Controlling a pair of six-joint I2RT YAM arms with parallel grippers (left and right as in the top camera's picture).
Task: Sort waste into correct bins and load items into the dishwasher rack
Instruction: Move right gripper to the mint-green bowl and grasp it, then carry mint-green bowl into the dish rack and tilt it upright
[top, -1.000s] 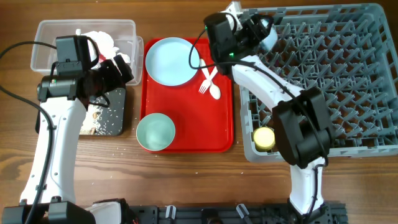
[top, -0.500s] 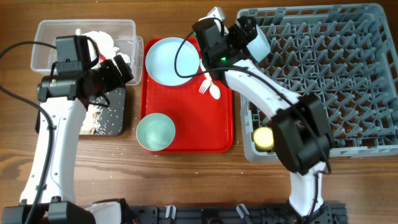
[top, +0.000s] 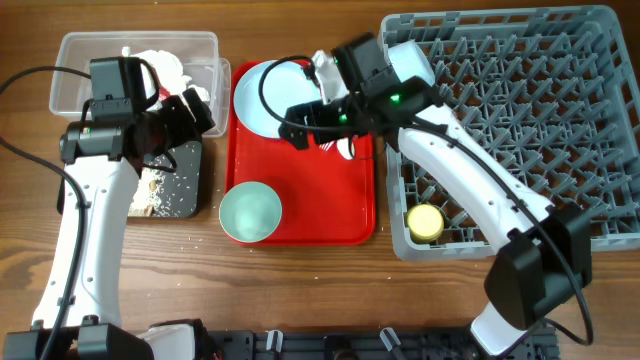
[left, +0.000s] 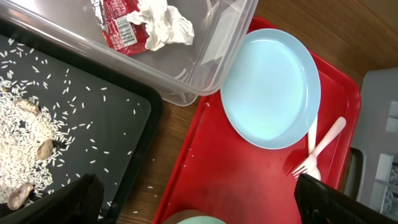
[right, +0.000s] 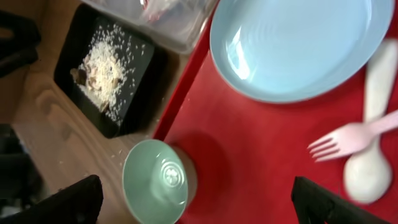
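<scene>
The light blue round plate (right: 298, 43) lies flat on the flat red serving tray (right: 249, 162), so a grasp may skid off its rim or snag the pink plastic fork (right: 348, 140) just beside. The left tool (left: 194, 186) hangs released near the black rectangular tray (left: 118, 106); the right tool (right: 196, 183), likewise spread and empty, points down over the serving tray.

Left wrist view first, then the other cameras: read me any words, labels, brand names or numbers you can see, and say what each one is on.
Red wrapper in the clear tub: white print and a barcode-like patch, too small and blurred to read.
Plate, mint bowl, black tray, red tray, dishwasher rack: no writing visible in any view.
</scene>
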